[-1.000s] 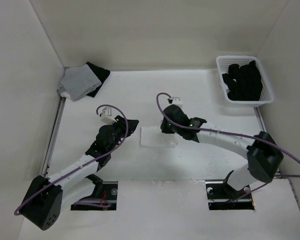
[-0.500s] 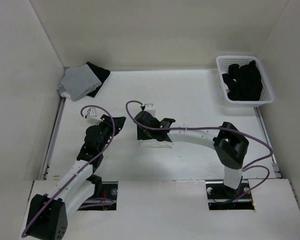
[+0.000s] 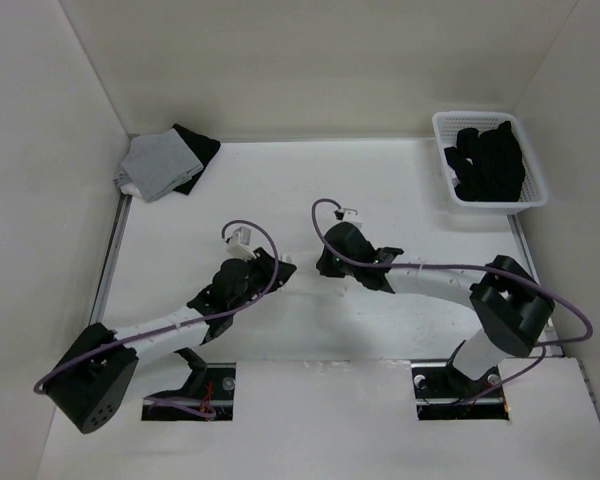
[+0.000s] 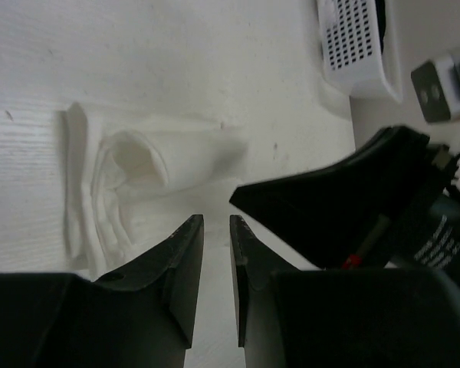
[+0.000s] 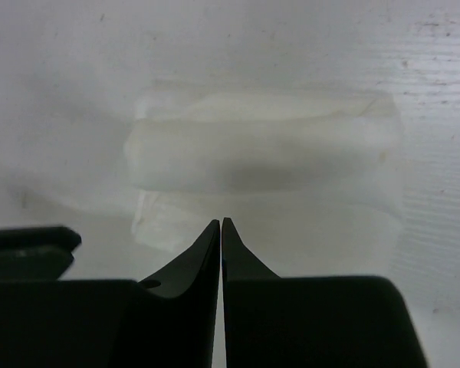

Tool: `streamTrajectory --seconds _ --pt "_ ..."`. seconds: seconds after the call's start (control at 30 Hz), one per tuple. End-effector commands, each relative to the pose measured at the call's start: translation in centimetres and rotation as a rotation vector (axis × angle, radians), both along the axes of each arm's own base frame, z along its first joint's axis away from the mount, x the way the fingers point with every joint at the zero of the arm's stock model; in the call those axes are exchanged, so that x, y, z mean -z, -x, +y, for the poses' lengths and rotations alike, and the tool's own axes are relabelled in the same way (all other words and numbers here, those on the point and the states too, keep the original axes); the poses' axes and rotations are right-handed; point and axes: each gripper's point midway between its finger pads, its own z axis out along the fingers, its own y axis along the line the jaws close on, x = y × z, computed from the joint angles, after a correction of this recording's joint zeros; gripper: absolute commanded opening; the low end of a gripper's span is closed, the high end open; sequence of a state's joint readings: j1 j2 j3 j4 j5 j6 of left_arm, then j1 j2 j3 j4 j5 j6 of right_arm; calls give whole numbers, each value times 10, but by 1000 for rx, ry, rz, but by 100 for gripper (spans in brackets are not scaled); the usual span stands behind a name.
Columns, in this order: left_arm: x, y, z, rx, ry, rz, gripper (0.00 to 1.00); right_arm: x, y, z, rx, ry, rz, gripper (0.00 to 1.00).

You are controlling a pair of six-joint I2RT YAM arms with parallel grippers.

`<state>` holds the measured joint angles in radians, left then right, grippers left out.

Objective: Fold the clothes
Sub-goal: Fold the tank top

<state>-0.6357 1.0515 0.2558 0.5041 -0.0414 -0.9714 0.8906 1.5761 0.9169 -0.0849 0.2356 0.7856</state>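
Observation:
The clothes (image 4: 138, 184) are one white garment, lying on the table as a small folded bundle with loose layers, also seen in the right wrist view (image 5: 268, 153). From above, both grippers crowd over the garment and it hardly shows. My left gripper (image 3: 277, 268) (image 4: 216, 222) is just off its near edge, jaws a narrow gap apart with bare table between them. My right gripper (image 3: 323, 265) (image 5: 221, 222) faces it from the other side, shut, its tips at the garment's near edge. Whether a layer is pinched does not show. The right gripper (image 4: 345, 207) looms dark in the left wrist view.
A white basket (image 3: 440, 130) (image 4: 353, 46) holding black garments (image 3: 488, 160) stands at the back right. A light grey garment (image 3: 158, 165) lies on a black one (image 3: 202, 145) in the back left corner. White walls enclose the table on three sides.
The right gripper swept left over the garment, then drew back to the right. The left gripper swung away to the left, then came in close beside the garment, which now looks bundled smaller.

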Motion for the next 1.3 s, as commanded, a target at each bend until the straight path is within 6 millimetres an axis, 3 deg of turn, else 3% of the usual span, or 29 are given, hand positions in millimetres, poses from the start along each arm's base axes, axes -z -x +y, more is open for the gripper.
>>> streamTrajectory --seconds 0.0,0.2,0.43,0.67,0.87,1.0,1.07,1.17,1.27 --pt "-28 -13 -18 -15 37 -107 18 -22 -20 26 -75 -159 -68 6" --pt "-11 -13 -33 6 9 -86 17 -9 -41 31 -80 -200 -47 7" --pt "18 -17 -40 17 -52 -33 17 1 -46 34 -85 -212 -30 7" --pt "56 -11 -35 20 -116 44 17 13 -83 29 -16 -212 -33 7" --pt "63 -3 -31 21 -117 61 17 5 -105 20 64 -241 -62 6" --pt "55 1 -28 20 -104 45 17 -26 -95 13 55 -269 -122 7" --pt "55 1 -26 16 -104 43 18 -33 -77 13 28 -281 -126 8" --pt "56 1 -26 12 -101 48 18 -29 -52 12 -3 -302 -99 9" --pt "57 1 -25 10 -100 51 18 -10 -37 16 -40 -317 -49 9"
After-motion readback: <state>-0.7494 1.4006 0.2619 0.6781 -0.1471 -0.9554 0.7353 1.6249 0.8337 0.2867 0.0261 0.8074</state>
